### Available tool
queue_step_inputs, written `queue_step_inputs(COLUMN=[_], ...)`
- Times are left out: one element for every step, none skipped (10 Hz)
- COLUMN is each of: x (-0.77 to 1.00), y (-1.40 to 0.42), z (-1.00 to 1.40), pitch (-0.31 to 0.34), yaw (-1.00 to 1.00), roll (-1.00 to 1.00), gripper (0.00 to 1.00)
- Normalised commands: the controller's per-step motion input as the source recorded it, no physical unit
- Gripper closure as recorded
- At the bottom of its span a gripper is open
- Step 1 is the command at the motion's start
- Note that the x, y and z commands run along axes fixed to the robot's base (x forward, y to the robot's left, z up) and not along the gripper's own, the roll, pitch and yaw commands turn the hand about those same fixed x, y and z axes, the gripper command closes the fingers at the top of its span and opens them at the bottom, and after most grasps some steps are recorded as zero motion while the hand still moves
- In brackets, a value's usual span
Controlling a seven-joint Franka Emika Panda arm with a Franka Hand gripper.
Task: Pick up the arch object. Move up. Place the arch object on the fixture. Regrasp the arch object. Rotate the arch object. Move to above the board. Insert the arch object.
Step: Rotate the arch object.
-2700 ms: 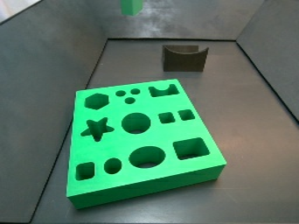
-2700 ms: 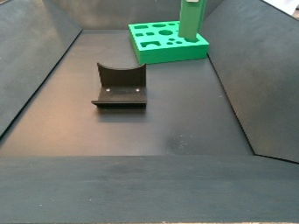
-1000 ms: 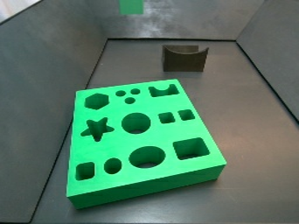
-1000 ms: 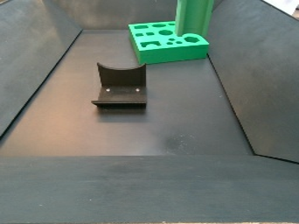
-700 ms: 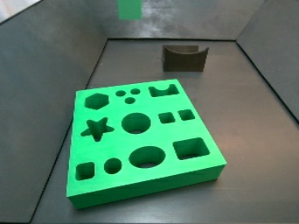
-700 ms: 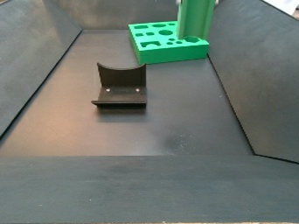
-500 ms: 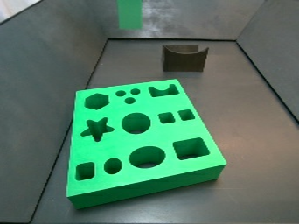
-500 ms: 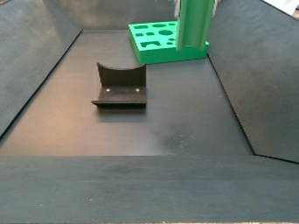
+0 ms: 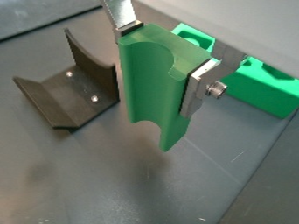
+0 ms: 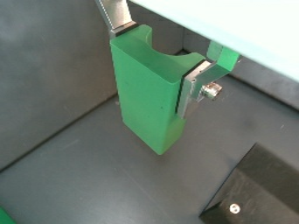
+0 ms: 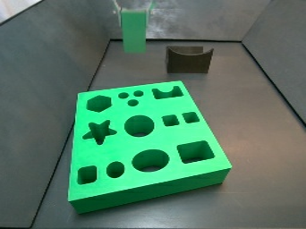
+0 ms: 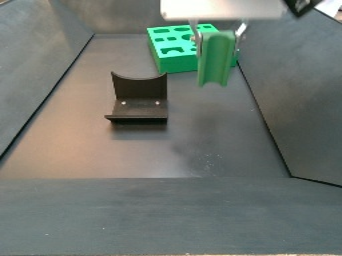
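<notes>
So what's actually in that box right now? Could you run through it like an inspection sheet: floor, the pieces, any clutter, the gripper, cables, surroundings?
Surface: dark floor, bare apart from the job's pieces.
Arch object: green block, hanging upright in the air, clamped between the silver fingers; clear of the floor in both wrist views.
Fixture: dark block with a curved dip, standing on the floor, nothing resting in it.
Board: large green slab with shaped holes, flat on the floor; every hole looks unfilled.
Clutter: nothing seen.
Gripper: above the floor beside the fixture, shut on the arch object.
Cables: nothing seen.
Surroundings: dark sloping walls enclose the floor.
</notes>
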Motion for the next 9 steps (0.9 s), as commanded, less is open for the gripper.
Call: queue_step_inputs(x=[0.01, 0.01, 0.01, 0.01, 0.02, 0.02, 0.0, 0.0, -0.01], y=[0.04, 0.05, 0.04, 0.04, 0.03, 0.03, 0.03, 0.03, 0.03], z=[-1.0, -0.93, -0.82, -0.61, -0.41, -0.27, -0.21, -0.21, -0.21], pitch=[-0.059, -0.051, -0.052, -0.049, -0.041, -0.036, -0.011, -0.011, -0.006], yaw=[-0.05, -0.05, -0.05, -0.05, -0.05, -0.05, -0.05, -0.05, -0.04], roll=[-0.08, -0.05, -0.03, -0.01, 0.01, 0.02, 0.03, 0.03, 0.02], gripper=[1.0, 1.0, 1.0, 1.0, 1.0, 1.0, 1.0, 1.0, 1.0])
